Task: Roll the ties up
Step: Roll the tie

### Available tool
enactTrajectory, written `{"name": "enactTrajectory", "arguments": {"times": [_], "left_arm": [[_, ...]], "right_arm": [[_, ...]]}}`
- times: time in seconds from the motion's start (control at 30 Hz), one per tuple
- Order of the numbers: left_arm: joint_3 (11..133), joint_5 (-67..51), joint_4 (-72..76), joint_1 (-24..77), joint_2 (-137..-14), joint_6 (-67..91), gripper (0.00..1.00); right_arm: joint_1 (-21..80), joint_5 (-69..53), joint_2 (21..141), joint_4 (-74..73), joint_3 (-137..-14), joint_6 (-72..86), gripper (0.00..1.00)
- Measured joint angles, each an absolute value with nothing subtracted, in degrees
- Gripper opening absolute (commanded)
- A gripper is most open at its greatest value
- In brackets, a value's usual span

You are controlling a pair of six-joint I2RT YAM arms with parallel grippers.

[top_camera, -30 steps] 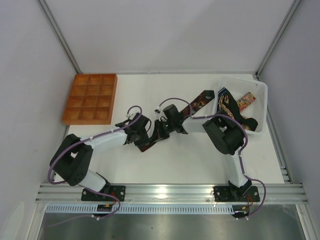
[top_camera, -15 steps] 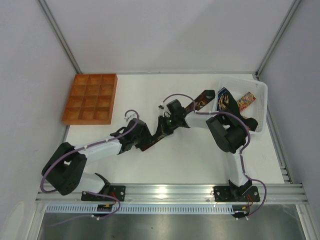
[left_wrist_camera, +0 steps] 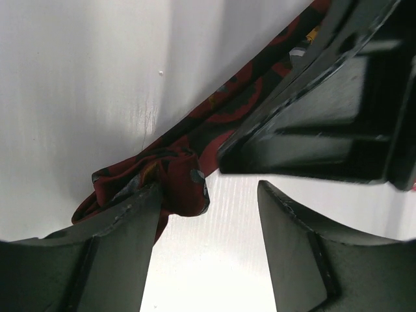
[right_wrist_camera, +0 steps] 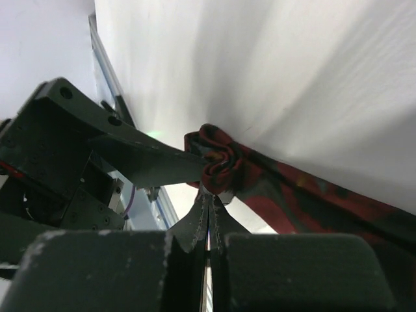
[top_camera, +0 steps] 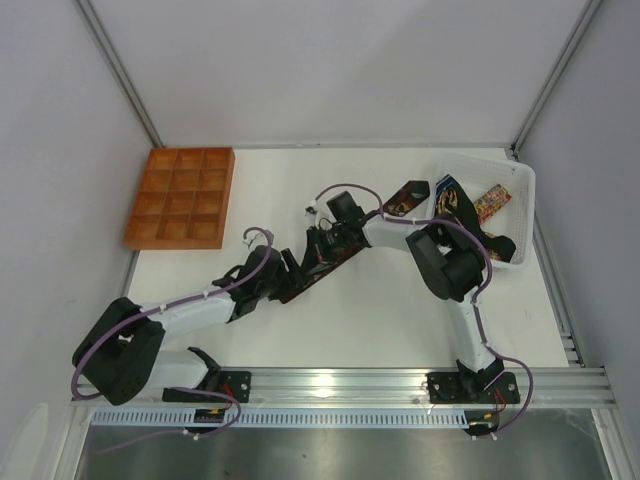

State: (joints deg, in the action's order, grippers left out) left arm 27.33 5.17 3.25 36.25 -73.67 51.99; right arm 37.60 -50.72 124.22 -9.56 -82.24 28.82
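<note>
Overhead first. One tie (top_camera: pixel 405 198) is laid slantwise across the middle of the white table (top_camera: pixel 400 320), with its wide end near the basket (top_camera: pixel 525 190) and its other end between the arms. The left gripper (top_camera: pixel 288 272) and right gripper (top_camera: pixel 318 248) are met at that end. The step is judged to be early rolling of this tie. More ties (top_camera: pixel 470 205) are heaped in the basket, unrolled. An orange tray (top_camera: pixel 180 197) is set far left, well apart. Pale walls (top_camera: pixel 330 70) close in the cell, and a metal rail (top_camera: pixel 340 382) is run along the near edge.

Left wrist. The jaws of the left gripper (left_wrist_camera: pixel 208 195) are spread wide and nothing is held. The small rolled end (left_wrist_camera: pixel 175 182) is touching one finger (left_wrist_camera: pixel 123 227).

Right wrist. The right gripper (right_wrist_camera: pixel 209 208) is pressed fully closed, its tips against the rolled end (right_wrist_camera: pixel 218 162). Whether fabric is nipped cannot be told.

Next, as judged, the left jaws would need to be closed across the rolled end and turned along the strip. The coil looks loose and could spring open.
</note>
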Motion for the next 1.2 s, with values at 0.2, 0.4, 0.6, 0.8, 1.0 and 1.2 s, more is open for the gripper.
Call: {"name": "enactTrajectory", "arguments": {"times": [0.2, 0.4, 0.6, 0.8, 1.0, 1.2], "left_arm": [[26.57, 4.32, 4.21, 36.25, -73.08, 51.35, 0.69], [26.35, 4.16, 4.67, 36.25, -73.08, 50.96, 0.68], [26.35, 3.99, 4.78, 36.25, -73.12, 50.37, 0.68], [26.35, 3.75, 4.78, 36.32, -73.1, 49.69, 0.68], [26.37, 3.73, 4.69, 36.32, -73.03, 49.47, 0.68], [26.48, 3.22, 3.77, 36.32, -72.25, 49.41, 0.73]], "right_arm": [[38.68, -53.52, 125.29, -8.38, -82.43, 30.24, 0.0], [38.68, -54.92, 125.29, -8.34, -82.81, 30.59, 0.0], [39.94, -54.87, 126.13, -10.92, -86.37, 28.38, 0.0], [40.34, -54.63, 127.42, -10.94, -86.67, 27.77, 0.0], [40.14, -54.46, 129.84, -11.62, -86.41, 26.98, 0.0], [39.83, -54.02, 130.1, -11.68, -85.84, 26.09, 0.0]]}}
